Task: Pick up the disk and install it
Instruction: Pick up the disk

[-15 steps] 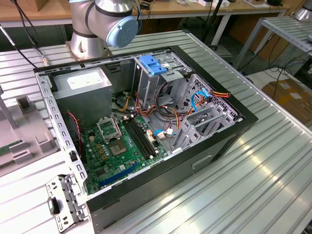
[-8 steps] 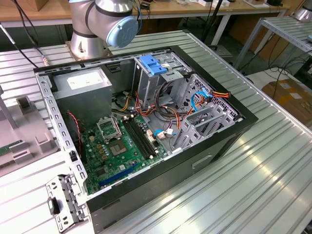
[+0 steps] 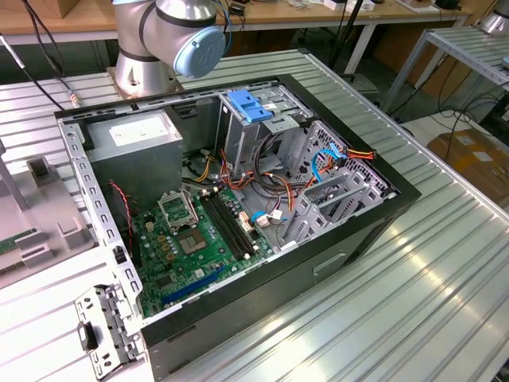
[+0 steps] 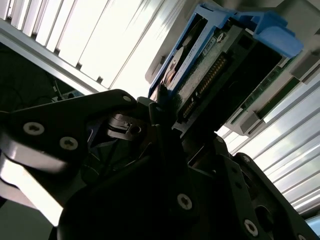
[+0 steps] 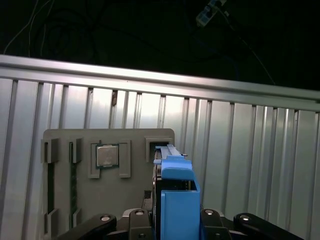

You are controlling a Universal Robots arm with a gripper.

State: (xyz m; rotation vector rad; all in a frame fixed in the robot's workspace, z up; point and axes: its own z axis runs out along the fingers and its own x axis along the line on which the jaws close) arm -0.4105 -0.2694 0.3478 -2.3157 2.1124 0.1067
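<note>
The gripper [image 5: 177,222] sits around the disk [image 5: 177,200], its black body close against both sides of the blue carrier frame in both wrist views. Whether it is clamped on the disk or merely set about it, I cannot tell. The disk stands on edge, its far end at a slot in a grey holder [image 5: 65,150] that lies on the ribbed metal table [image 5: 250,165]. A square chip [image 5: 106,155] rests in another recess of that holder, just beside the slot. In the second wrist view the disk [image 4: 215,65] shows its connector end, a row of gold contacts with the blue frame wrapped along its edges. In the exterior view the arm [image 3: 167,40] rises behind an open computer case [image 3: 350,247], which lies on its side on the table. Inside are a green board [image 3: 191,239], a grey power supply [image 3: 135,143] toward the exterior view's left, and a metal drive cage [image 3: 334,167] toward its right. A blue latch [image 3: 250,106] tops the metal bay beside the cage.
</note>
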